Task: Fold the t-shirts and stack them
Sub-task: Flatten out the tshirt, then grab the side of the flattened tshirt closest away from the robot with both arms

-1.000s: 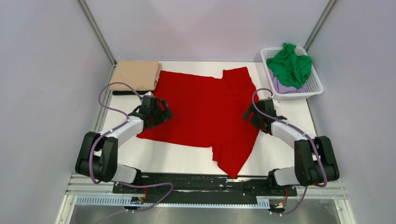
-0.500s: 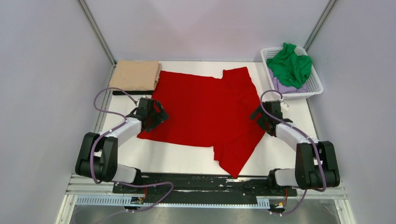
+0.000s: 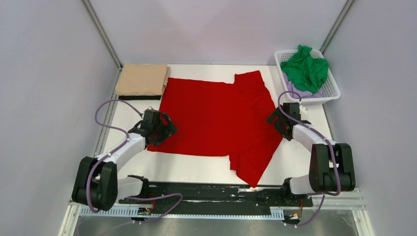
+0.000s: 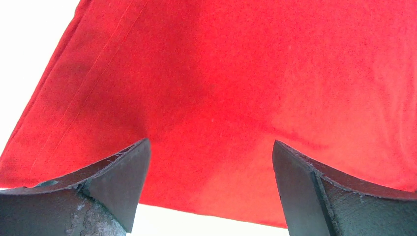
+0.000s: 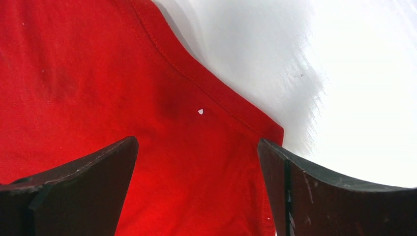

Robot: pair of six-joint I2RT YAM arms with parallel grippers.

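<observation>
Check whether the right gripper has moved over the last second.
Yes. The right gripper has shifted rightward across the table, ending closer to the white basket.

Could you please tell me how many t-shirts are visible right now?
5: a red one spread flat in the centre, a beige one folded at the far left corner with a black one folded under it, a green one heaped in the basket, and a lilac one beneath it. More may be hidden there.

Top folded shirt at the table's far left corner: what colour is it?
The folded shirt is plain tan-beige, with no pattern. It shows best in the top external view.
</observation>
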